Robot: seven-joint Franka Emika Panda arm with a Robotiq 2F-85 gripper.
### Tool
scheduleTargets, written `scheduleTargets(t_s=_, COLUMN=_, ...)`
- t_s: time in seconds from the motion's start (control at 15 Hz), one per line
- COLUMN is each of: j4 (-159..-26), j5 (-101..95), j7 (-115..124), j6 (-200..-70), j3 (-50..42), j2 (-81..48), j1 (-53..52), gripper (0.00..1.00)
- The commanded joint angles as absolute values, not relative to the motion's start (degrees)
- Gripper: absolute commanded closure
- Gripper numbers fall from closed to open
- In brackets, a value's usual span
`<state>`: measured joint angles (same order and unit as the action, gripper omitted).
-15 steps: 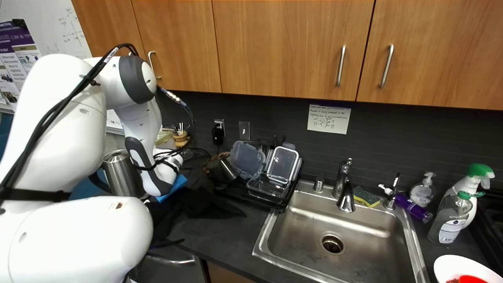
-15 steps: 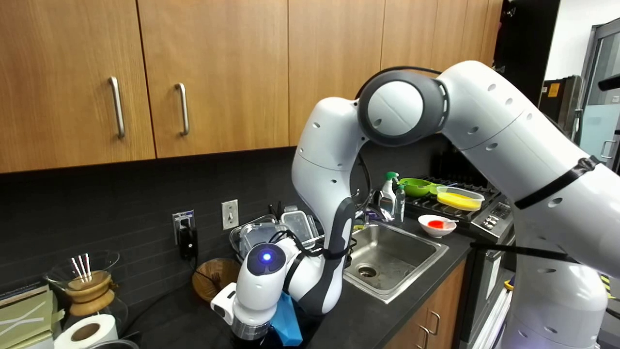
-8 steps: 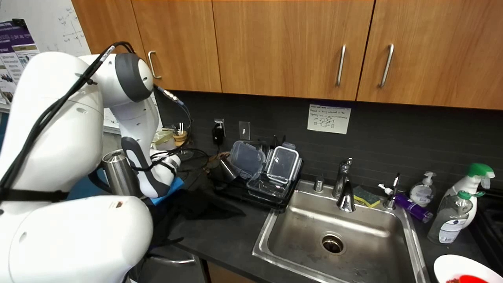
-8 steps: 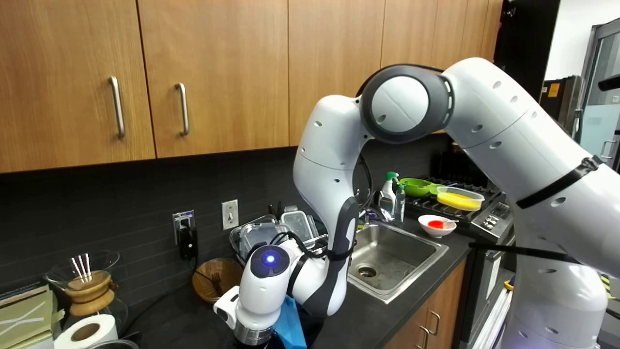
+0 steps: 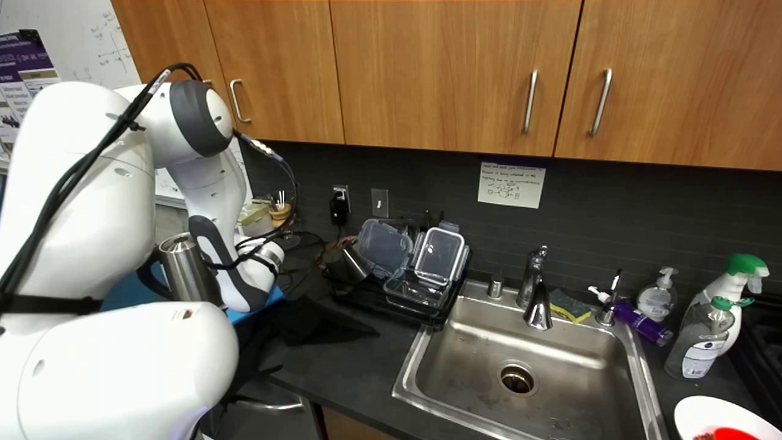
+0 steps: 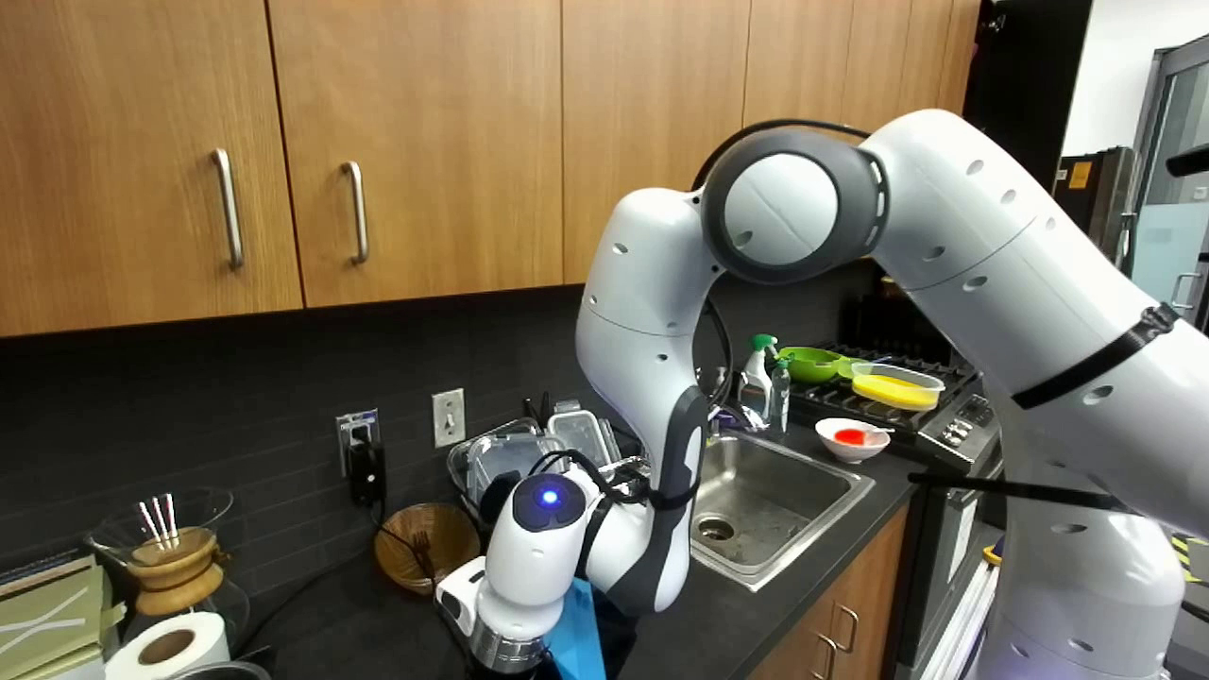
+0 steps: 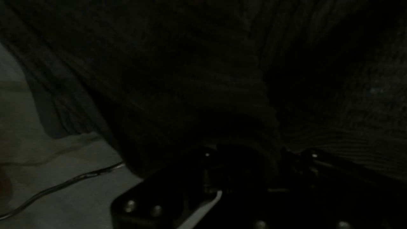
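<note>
Hand (image 7: 259, 156) together, clamped on dark cloth (image 5: 317, 322) — wrist view dim, folds gathered at the jaws. In an exterior view the cloth lies bunched on the surface (image 5: 357, 376), a pointed corner toward the sink (image 5: 464, 379). Blue object (image 6: 578, 635) just beside the arm (image 6: 638, 302); brown basket (image 6: 430, 552) near it, steel kettle (image 5: 188, 269) partly hidden by the arm. Clear containers (image 5: 437, 260) beside the sink — spray bottle (image 5: 746, 264) across it.

Dark cloth (image 7: 190, 79) partly beyond wrist view's edge
</note>
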<state>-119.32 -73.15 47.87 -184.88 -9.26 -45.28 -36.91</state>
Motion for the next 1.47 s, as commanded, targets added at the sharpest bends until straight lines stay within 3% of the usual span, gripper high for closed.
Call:
scheduleTargets(t_s=0.0, j4=-121.73, j5=-73.45, j7=50.69, j6=-185.65, j3=-9.99, j2=-48.13, j1=-39.8, gripper=0.98)
scheduleTargets(t_s=0.73, j4=-124.96, j5=-72.29, j7=54.08, j6=-188.07, j3=-10.42, j2=-47.49, j1=-41.54, gripper=0.98)
scheduleTargets(t_s=1.2, j4=-126.17, j5=-64.48, j7=58.36, j6=-201.28, j3=-18.02, j2=-50.82, j1=-46.21, gripper=0.98)
scheduleTargets(t_s=1.27, j4=-126.7, j5=-62.5, j7=55.88, j6=-198.46, j3=-12.75, j2=-49.48, j1=-41.38, gripper=0.98)
scheduleTargets(t_s=1.4, j4=-127.93, j5=-58.22, j7=54.85, j6=-198.86, j3=-12.53, j2=-49.35, j1=-41.52, gripper=0.98)
